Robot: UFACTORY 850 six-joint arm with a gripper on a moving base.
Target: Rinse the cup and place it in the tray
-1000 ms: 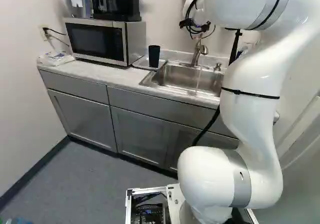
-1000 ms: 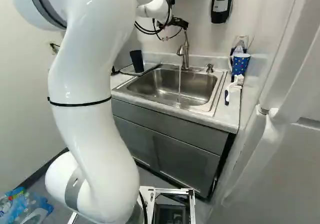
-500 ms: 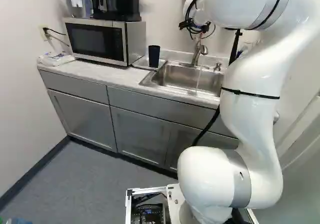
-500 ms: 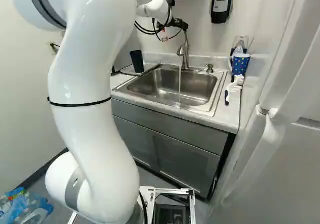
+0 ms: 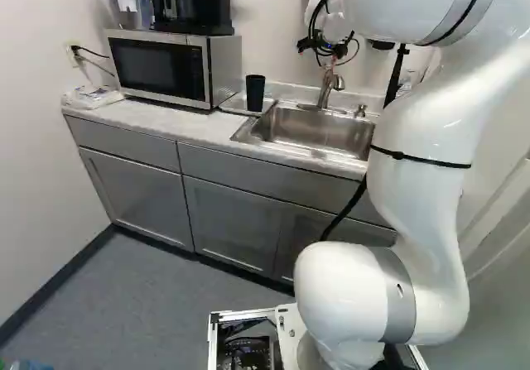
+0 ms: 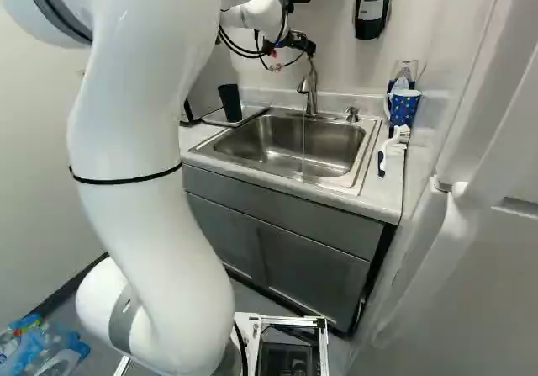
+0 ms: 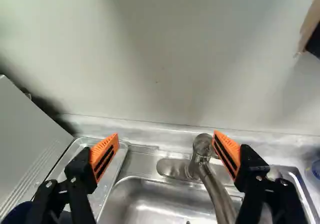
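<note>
gripper (image 5: 325,49) wide open over the back edge of the sink (image 6: 286,145), holding nothing; the faucet (image 7: 215,189) stands between its two fingers, close beside one orange pad (image 7: 227,154), and whether they touch i cannot tell. a thin stream of water (image 6: 303,140) falls from the faucet into the sink. the black cup (image 5: 255,93) stands upright on the tray (image 5: 230,104), near the tray's front corner on the sink side. the tray lies on the worktop (image 5: 178,122) just beside the sink, with the microwave (image 5: 157,65) on its other side. at the right of the right base view, a blue dotted cup (image 6: 403,108) stands towards the worktop's back corner and a white-handled brush (image 6: 390,147) lies near its right edge
</note>
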